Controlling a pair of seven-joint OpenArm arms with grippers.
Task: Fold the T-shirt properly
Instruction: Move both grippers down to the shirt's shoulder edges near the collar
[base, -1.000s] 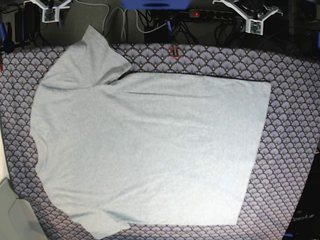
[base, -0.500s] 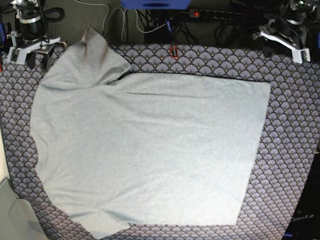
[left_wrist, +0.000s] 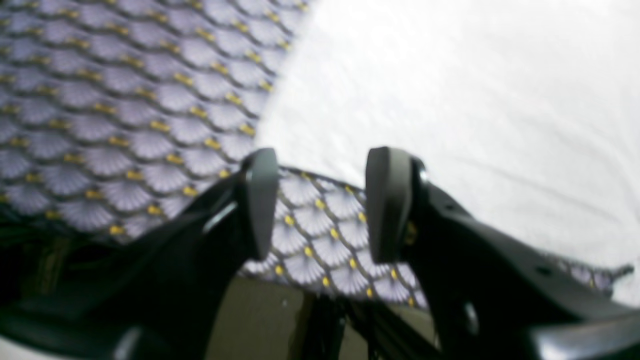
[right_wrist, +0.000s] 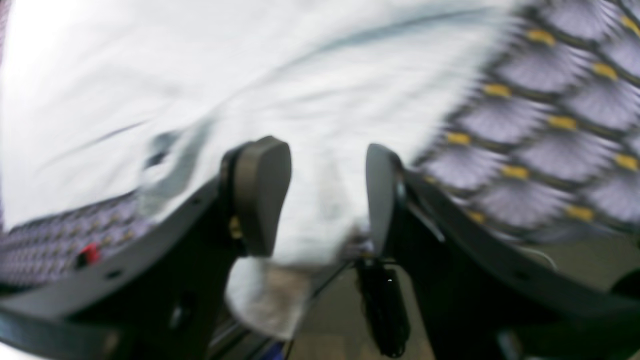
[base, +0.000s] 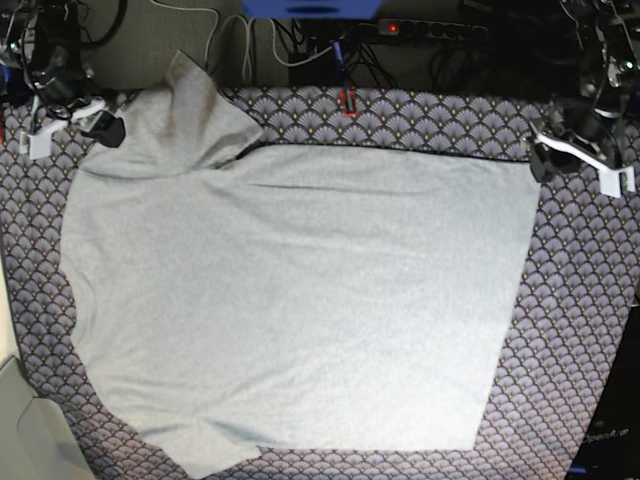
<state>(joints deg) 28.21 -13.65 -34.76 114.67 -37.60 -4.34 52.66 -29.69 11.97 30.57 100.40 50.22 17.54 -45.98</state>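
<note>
Pale grey cotton T-shirt (base: 300, 290) lies spread plain side up on the purple-grey fan-patterned tablecloth (base: 580, 330), seen from the base. Left wrist: the left gripper (left_wrist: 320, 205) gapes empty near the hem corner. Right wrist: the right gripper (right_wrist: 325, 195) stands open astride the sleeve, unclosed. Judged the reaching step; next, pinch both edges.

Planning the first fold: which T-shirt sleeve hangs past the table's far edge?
The far sleeve beside the right gripper; its tip lies beyond the tablecloth, while the near sleeve lies on it.
</note>
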